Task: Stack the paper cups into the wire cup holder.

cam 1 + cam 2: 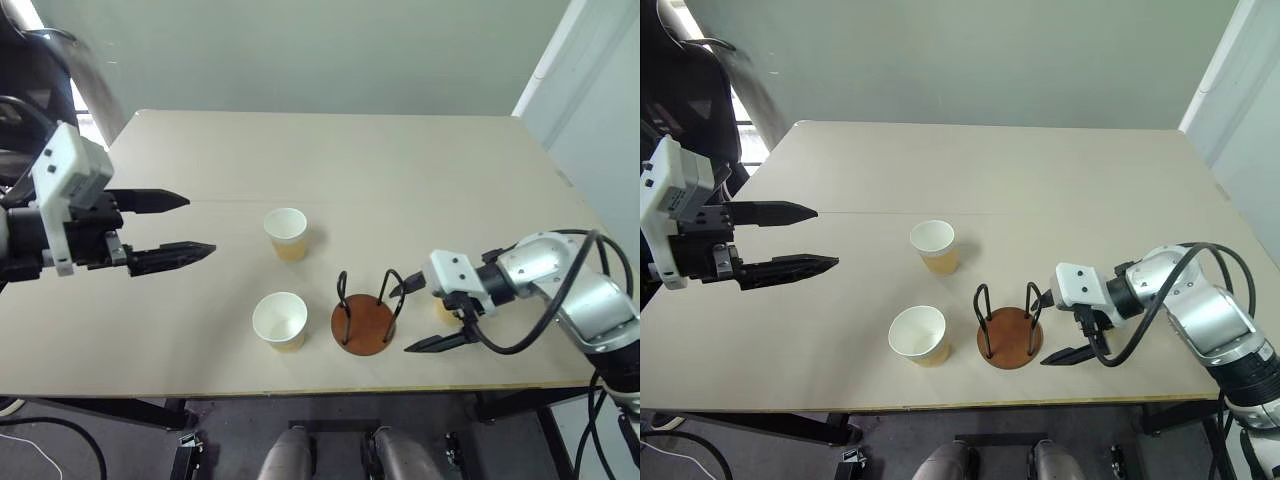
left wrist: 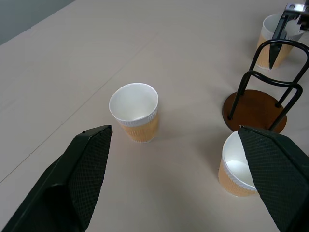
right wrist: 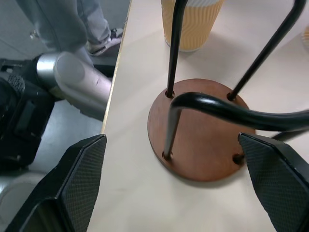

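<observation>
Three cups stand upright on the bench (image 1: 180,340), none yet in the holder (image 1: 364,322), which sits near the front edge with its wire loops empty. One cup (image 1: 286,234) is farther back, left of the holder; a second cup (image 1: 280,320) stands just left of the disc base; the third cup (image 2: 276,39) is right of the holder, mostly hidden behind the right gripper (image 1: 418,317). That gripper's fingers are spread wide and hold nothing, pointing at the holder from the right. The left gripper (image 1: 180,227) hovers above the bench's left side, fingers also wide and empty.

Such cups are probably very light and thin-walled, so a hard squeeze would likely dent them. A gentle hold across the ribbed wall just under the rolled rim, where the paper is stiffest, looks safest. The holder seems light too, and a nudge against its wires could slide it.
</observation>
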